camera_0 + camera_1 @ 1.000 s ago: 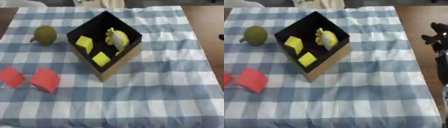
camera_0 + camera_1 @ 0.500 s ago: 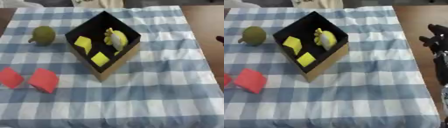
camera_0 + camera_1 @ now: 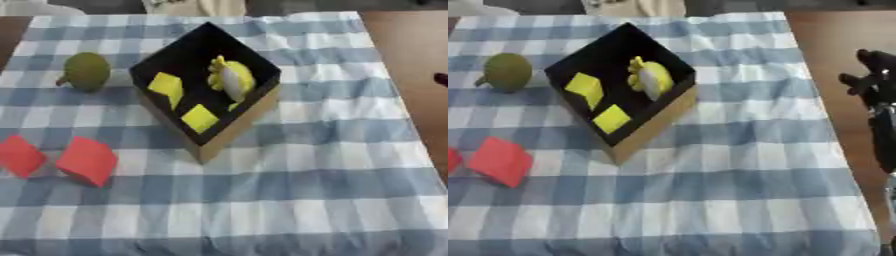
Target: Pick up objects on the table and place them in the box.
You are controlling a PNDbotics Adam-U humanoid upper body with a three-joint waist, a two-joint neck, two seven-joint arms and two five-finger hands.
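Observation:
A cardboard box [image 3: 234, 131] with a black inside stands turned like a diamond on the checked cloth. Inside lie two yellow blocks [image 3: 166, 88] [image 3: 199, 118] and a yellow and white object [image 3: 231, 80]. A green round fruit [image 3: 86, 71] sits to the left of the box. Two red blocks [image 3: 87, 161] [image 3: 19, 156] lie at the near left. My right hand [image 3: 871, 75] hovers off the cloth's right edge over bare wood, open, holding nothing, far from every object. The left hand does not show.
The blue and white checked cloth [image 3: 306, 175] covers most of the table. Brown table wood [image 3: 407, 40] shows on the right. Pale things [image 3: 184, 6] lie beyond the cloth's far edge.
My right hand has barely moved at the right edge. The box, the fruit and the red blocks have not moved.

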